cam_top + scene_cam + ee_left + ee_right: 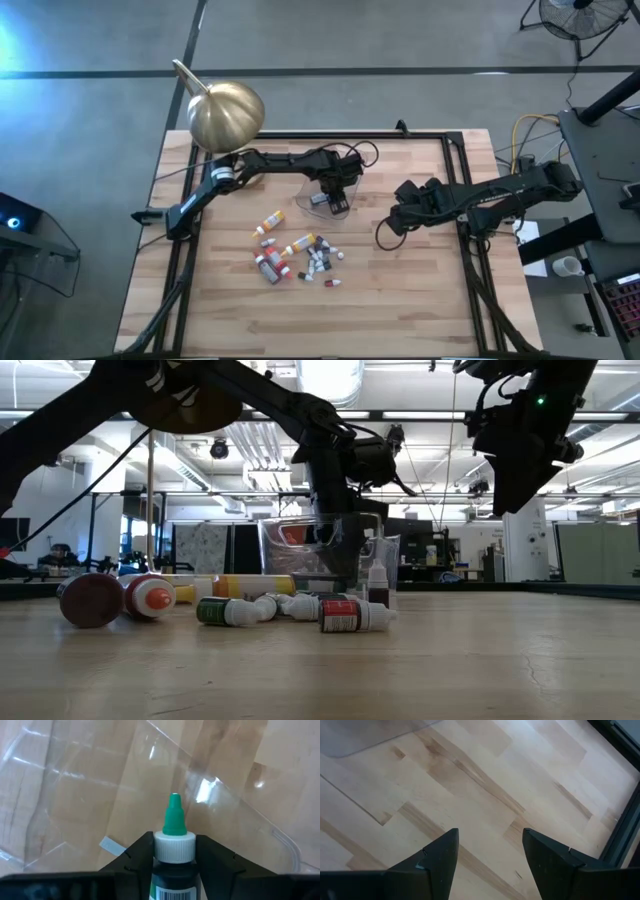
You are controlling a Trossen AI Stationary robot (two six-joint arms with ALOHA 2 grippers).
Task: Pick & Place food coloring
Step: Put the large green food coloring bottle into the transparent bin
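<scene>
Wooden butcher-block table [400, 300] fills the middle of the shop floor, with a big brass-coloured dome lamp [226, 115] sitting at its far left corner, just behind the left arm's elbow.

Left arm reaches across from that corner, and the left gripper [174, 851] hangs right over the clear plastic tub [318, 190], which is directly under its fingers. It's clamped on one food coloring bottle [173, 845], a dark body with a white collar and green dropper tip, fingers pressed against the collar on both sides. Bottle points straight out ahead of the gripper, toward the tub's clear wall and floor.

Right arm comes in from the right edge. The right gripper [490, 855] is hovering above bare wood with its fingers spread wide and nothing between them; the tub's corner sits a bit ahead of it.

Rest of the food coloring bottles [298, 258] are scattered on the table, near the left gripper on the side toward the front edge, mostly lying on their sides. From table level you can see a red-capped one [88, 600], an orange-tipped one [152, 596], a green-labelled one [232, 611], and a small one standing upright [378, 584] beside the tub.
</scene>
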